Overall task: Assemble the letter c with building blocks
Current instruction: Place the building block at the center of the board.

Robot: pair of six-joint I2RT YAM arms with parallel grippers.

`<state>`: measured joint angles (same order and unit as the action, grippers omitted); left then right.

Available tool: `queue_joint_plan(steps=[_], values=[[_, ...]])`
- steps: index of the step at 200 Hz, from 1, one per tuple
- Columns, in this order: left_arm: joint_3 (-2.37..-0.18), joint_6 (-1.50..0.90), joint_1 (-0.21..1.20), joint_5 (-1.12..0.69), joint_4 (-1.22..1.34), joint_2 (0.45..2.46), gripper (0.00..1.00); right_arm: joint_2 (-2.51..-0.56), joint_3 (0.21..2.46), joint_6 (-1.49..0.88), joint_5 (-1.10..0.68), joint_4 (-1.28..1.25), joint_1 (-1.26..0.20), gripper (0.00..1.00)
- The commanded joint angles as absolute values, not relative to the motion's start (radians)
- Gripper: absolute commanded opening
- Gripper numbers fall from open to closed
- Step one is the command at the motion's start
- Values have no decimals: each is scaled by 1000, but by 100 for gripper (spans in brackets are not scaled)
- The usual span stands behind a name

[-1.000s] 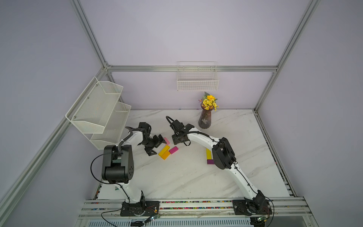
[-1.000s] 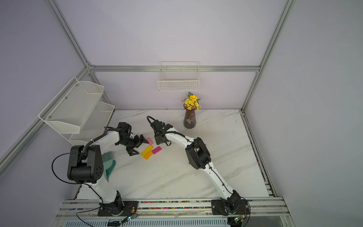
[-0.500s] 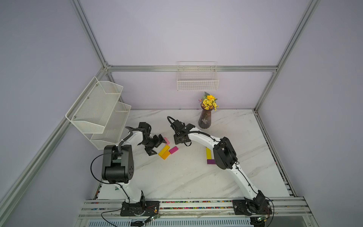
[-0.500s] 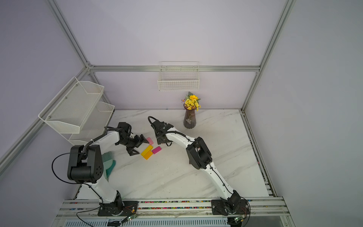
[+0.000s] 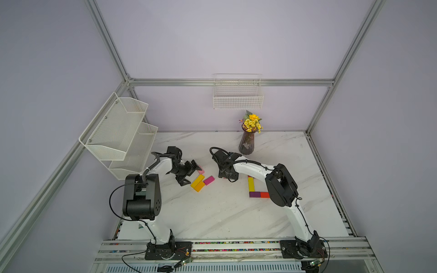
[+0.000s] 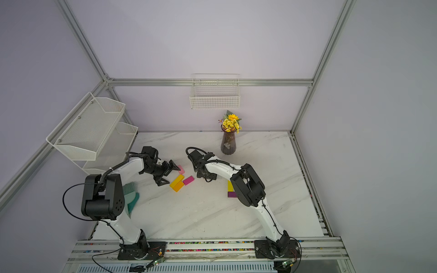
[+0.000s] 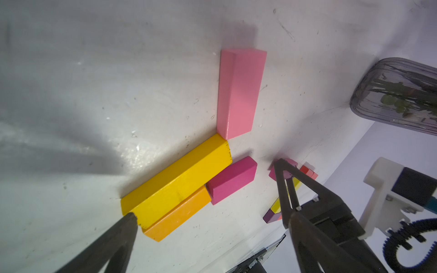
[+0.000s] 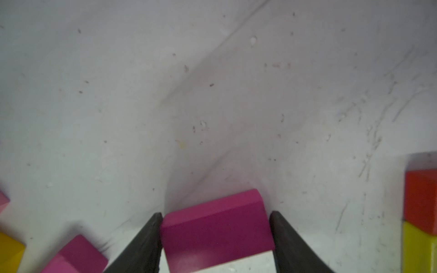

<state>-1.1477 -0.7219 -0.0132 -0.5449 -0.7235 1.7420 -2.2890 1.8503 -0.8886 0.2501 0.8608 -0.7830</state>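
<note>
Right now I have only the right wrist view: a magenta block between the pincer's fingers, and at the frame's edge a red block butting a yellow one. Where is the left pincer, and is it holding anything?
Observer: The left pincer hangs wide open and empty over a loose cluster: a long yellow block, an orange block, a second magenta block and a pink block.
Operator: How much of the letter lies beyond my frame?
Observer: In a top view the yellow spine has a purple block and another red block laid side by side at its end nearer the robot, forming the lower bar. Your view shows neither.
</note>
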Motion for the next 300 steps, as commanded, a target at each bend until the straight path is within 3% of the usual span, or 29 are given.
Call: queue_joint_plan(steps=[1, 58, 100, 174, 300], values=[[-1158, -727, -19, -575, -708, 1751, 100, -2277, 1851, -953, 286, 851, -797, 48], [-1162, -727, -18, -585, -700, 1763, 100, -2311, 1876, -961, 267, 870, -808, 49], [-1167, -727, -18, -590, -698, 1773, 100, -2318, 1886, -967, 256, 871, -810, 65], [-1170, -727, -18, -592, -693, 1777, 100, -2325, 1897, -968, 237, 867, -810, 76], [-1130, -706, -18, -594, -689, 1747, 100, -2278, 1853, -956, 171, 824, -810, 83]])
